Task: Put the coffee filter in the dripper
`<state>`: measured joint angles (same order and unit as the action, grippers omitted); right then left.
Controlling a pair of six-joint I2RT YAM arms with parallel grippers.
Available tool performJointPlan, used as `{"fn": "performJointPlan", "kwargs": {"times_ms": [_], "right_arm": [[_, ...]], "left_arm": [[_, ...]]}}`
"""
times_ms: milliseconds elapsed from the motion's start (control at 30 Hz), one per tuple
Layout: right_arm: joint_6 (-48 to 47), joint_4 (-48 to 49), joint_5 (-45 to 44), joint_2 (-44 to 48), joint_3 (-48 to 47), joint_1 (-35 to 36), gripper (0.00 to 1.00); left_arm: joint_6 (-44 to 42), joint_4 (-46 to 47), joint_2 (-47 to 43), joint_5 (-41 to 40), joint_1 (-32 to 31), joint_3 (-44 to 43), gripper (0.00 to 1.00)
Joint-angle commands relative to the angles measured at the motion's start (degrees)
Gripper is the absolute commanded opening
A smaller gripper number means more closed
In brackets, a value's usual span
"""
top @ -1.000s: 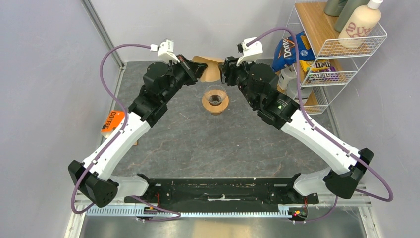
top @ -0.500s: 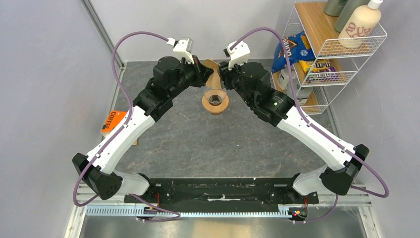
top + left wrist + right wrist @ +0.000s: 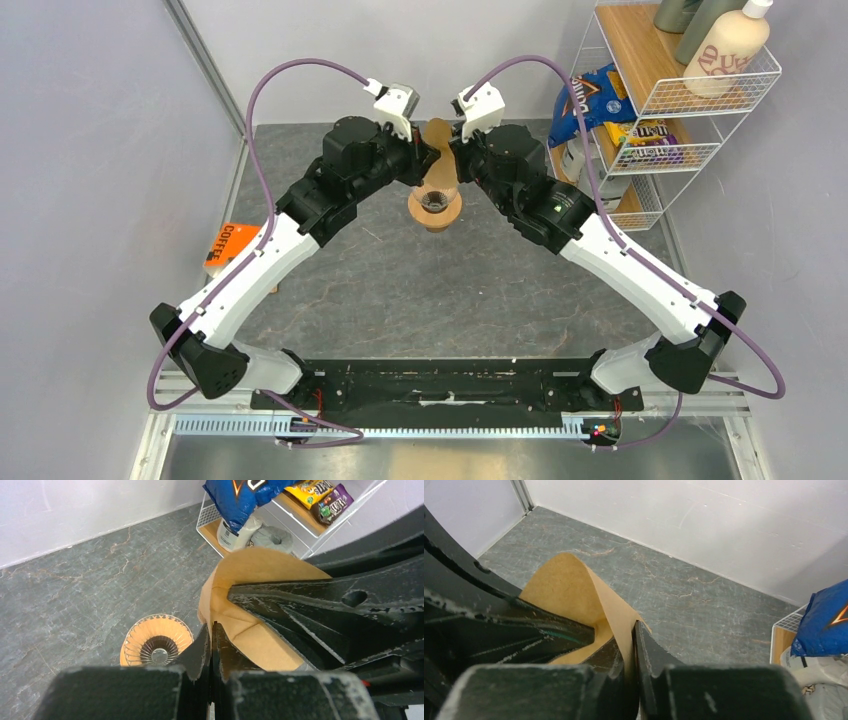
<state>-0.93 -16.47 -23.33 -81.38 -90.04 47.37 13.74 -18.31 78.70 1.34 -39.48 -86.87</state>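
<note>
- Grey stone-patterned table (image 3: 400, 290), walled in by plain pale panels, carries the whole set-up. Its middle is left open, so the work happens toward the far edge.
- At the right stands a white wire rack (image 3: 700, 150) with a blue Doritos bag (image 3: 585, 95) hanging off it. It is well apart from the task and plays no part in it.
- Left arm (image 3: 250, 270) and right arm (image 3: 630, 265) reach forward and lean inward until their wrists nearly meet. I judge this mirrored pose is needed because thin paper has to be pulled open from two sides.
- Between the wrists hangs the coffee filter (image 3: 438, 150), tan paper held up off the table. In the top view it sits above and just behind the dripper. Its sides are parted into a curved pocket, which is probably why each side gets its own grip.
- Below it the dripper (image 3: 435, 207) stands upright on the table, mouth up, with nothing in its ribbed cone. From these views I cannot tell whether the filter's lower tip touches the rim.
- On the filter's near edge the left hand (image 3: 210, 640) has its fingers pressed together, with paper pinched between them.
- Opposite it, the right hand (image 3: 629, 640) is likewise clamped tight on the other edge, with only paper between the fingers.
- An orange coffee packet (image 3: 228, 243) lies by the left arm, untouched.
</note>
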Motion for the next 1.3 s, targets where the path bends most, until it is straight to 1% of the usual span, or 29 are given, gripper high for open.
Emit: {"fn": "performJointPlan", "kwargs": {"times_ms": [0,100,200,300,367,433,467,533,600,700,733,800,933,1000,1067,1167,1267], "right_arm": [[0.88,0.96,0.99,0.48,-2.1,-0.05,0.23],[0.66,0.52,1.75,1.22,-1.3,-0.28,0.32],[0.84,-0.47,3.36,1.92,-0.59,-0.78,0.35],[0.84,-1.24,4.58,2.4,-0.24,-1.06,0.35],[0.85,-1.33,4.82,2.58,0.12,-1.28,0.26],[1.59,-1.46,4.67,2.72,0.37,-1.49,0.1],[2.86,-1.34,4.48,2.8,0.51,-1.58,0.0],[4.5,-0.25,3.73,2.93,0.95,-1.76,0.0],[5.86,3.67,3.61,3.79,2.91,-1.75,0.0],[7.62,10.98,1.33,4.79,6.65,-1.76,0.0],[8.41,12.12,-0.02,4.66,6.97,-1.7,0.0],[9.19,13.83,-2.57,4.18,6.81,-1.48,0.0],[7.56,18.43,-6.6,3.66,6.91,0.0,0.0],[6.39,19.57,-8.32,2.78,6.38,0.92,0.0],[5.64,19.54,-11.99,1.42,4.78,2.18,0.0],[2.57,22.47,-13.1,1.37,5.66,3.43,0.0],[-0.69,24.55,-14.55,1.41,6.67,4.54,0.0]], "left_arm": [[-5.47,-0.49,0.3,1.22,-0.77,-2.65,0.02],[-7.95,-0.5,0.03,1.79,-0.73,-2.69,0.03],[-9.39,0.09,-0.53,2.65,-0.68,-2.3,0.07],[-9.76,-0.15,-0.58,3.91,-0.73,-2.26,0.1],[-9.79,-0.24,-0.73,4.25,-0.71,-2.26,0.12],[-9.87,-0.4,-0.58,3.95,-0.68,-2.5,0.16],[-9.1,-0.42,-0.56,2.81,-0.66,-2.6,0.22],[-5.33,0.37,-0.84,1.04,-0.12,-2.28,0.41],[-0.76,2.18,-1.78,-0.99,0.28,-0.68,0.62],[6.57,8.2,-4.8,-4.9,0.45,4.4,0.74],[8.3,10.14,-5.91,-5.98,0.46,5.88,0.76],[11.36,12.04,-6.79,-8.88,0.46,7.3,0.78],[17.49,10.17,-5.39,-15.02,0.46,5.9,0.78],[19.7,10.34,-4.37,-15.57,0.46,5.3,0.76],[21.67,11.06,-3.65,-15.85,0.46,5.1,0.75],[23.26,10.58,-2.69,-16.91,0.46,3.82,0.73],[23.48,12.06,-2.45,-17.67,0.46,3.52,0.73]]}}
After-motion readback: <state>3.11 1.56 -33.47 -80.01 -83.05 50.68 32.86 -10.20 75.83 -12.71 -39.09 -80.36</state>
